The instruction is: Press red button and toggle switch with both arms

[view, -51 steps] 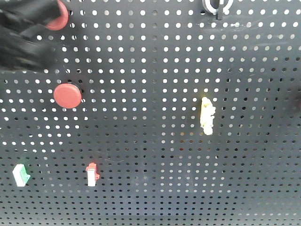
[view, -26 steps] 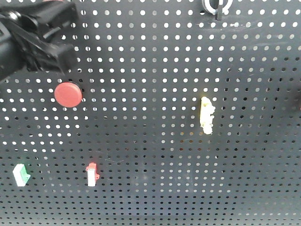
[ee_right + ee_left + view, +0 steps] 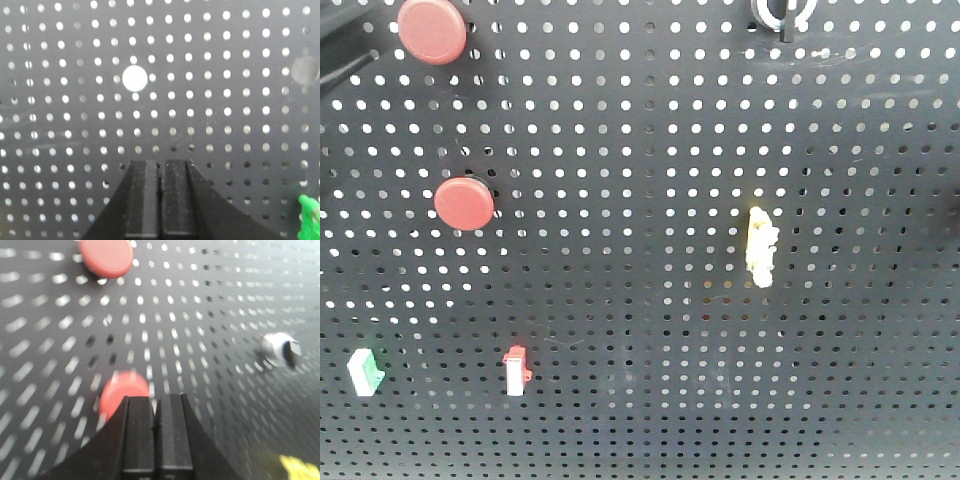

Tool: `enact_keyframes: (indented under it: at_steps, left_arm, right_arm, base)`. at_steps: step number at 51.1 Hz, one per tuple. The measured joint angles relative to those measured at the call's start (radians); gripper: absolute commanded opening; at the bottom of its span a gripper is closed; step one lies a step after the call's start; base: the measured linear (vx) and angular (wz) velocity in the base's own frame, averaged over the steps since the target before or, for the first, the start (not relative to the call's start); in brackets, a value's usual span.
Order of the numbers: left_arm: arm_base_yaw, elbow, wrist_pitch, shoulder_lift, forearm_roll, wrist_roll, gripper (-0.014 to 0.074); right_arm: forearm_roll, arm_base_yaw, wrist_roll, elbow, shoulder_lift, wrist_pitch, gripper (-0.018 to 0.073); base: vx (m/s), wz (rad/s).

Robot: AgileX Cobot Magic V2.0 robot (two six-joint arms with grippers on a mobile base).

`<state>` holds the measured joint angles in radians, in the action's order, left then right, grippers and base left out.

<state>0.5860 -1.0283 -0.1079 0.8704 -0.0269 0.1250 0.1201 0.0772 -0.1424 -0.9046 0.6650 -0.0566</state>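
The red button [image 3: 432,30] sits uncovered at the pegboard's top left, and the left wrist view shows it high up [image 3: 106,257]. A second, slightly smaller red button [image 3: 463,203] hangs below it; it shows blurred just past my left gripper [image 3: 155,399], which is shut and touches nothing. The toggle switch [image 3: 785,25] is at the top edge, a silvery ring with a dark lever, off to the right in the left wrist view [image 3: 277,347]. My right gripper [image 3: 160,162] is shut and empty, facing bare pegboard. A dark sliver of the left arm [image 3: 340,62] shows at the top left.
A yellow clip [image 3: 760,245] hangs right of centre. A green-and-white rocker [image 3: 364,372] and a red-and-white rocker [image 3: 517,371] sit low on the left. The right wrist view shows a large round hole [image 3: 135,78] and a green piece [image 3: 309,217] at the bottom right.
The left arm covered the top red button half a second ago; it has pulled back to the left and mostly out of the front view, uncovering the button. Nothing else moved.
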Motion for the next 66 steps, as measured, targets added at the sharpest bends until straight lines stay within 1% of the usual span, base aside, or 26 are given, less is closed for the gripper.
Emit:
enact_keyframes:
  at_steps: [6,14,21,24,29,32,36,44,54,60,66]
  left_arm:
    - [0.0,0.057,0.001,-0.07,0.0,0.0,0.0]
    - [0.0,0.071,0.002,-0.106,0.0,0.008,0.0]
    - [0.0,0.071,0.002,-0.108,0.0,0.022,0.0]
    - [0.0,0.071,0.002,-0.108,0.0,0.022,0.0]
    - [0.0,0.071,0.003,-0.108,0.0,0.022,0.0]
    - [0.0,0.071,0.003,-0.108,0.0,0.023,0.0]
    - [0.0,0.071,0.003,-0.108,0.0,0.023,0.0]
    - [0.0,0.071,0.003,-0.108,0.0,0.023,0.0]
    - [0.0,0.071,0.002,-0.108,0.0,0.023,0.0]
    - [0.0,0.071,0.002,-0.108,-0.001,0.023,0.0]
    - [0.0,0.071,0.0,-0.108,-0.001,0.023,0.0]
  right_arm:
    - [0.011,0.08,0.018,0.0,0.006,0.038,0.0]
    - [0.021,0.252,0.032,-0.041,0.073,0.065,0.0]
    - [0.045,0.421,0.079,-0.132,0.188,0.073,0.0]
    - [0.049,0.476,0.091,-0.168,0.235,0.076,0.0]
    - [0.053,0.55,0.1,-0.236,0.319,0.08,0.0]
    - [0.053,0.58,0.101,-0.27,0.367,0.08,0.0]
    - [0.053,0.594,0.101,-0.307,0.421,0.08,0.0]
    - [0.051,0.596,0.101,-0.372,0.493,0.08,0.0]
    - [0.05,0.545,0.101,-0.428,0.523,0.078,0.0]
    - [0.023,0.502,0.096,-0.432,0.523,0.057,0.0]
    - [0.01,0.497,0.097,-0.432,0.523,0.048,0.0]
  base:
    - [0.0,0.0]
    - [0.0,0.0]
    - [0.0,0.0]
    - [0.0,0.0]
    - [0.0,0.0]
    - [0.0,0.0]
    - [0.0,0.0]
    - [0.0,0.0]
    - [0.0,0.0]
    - [0.0,0.0]
    - [0.0,0.0]
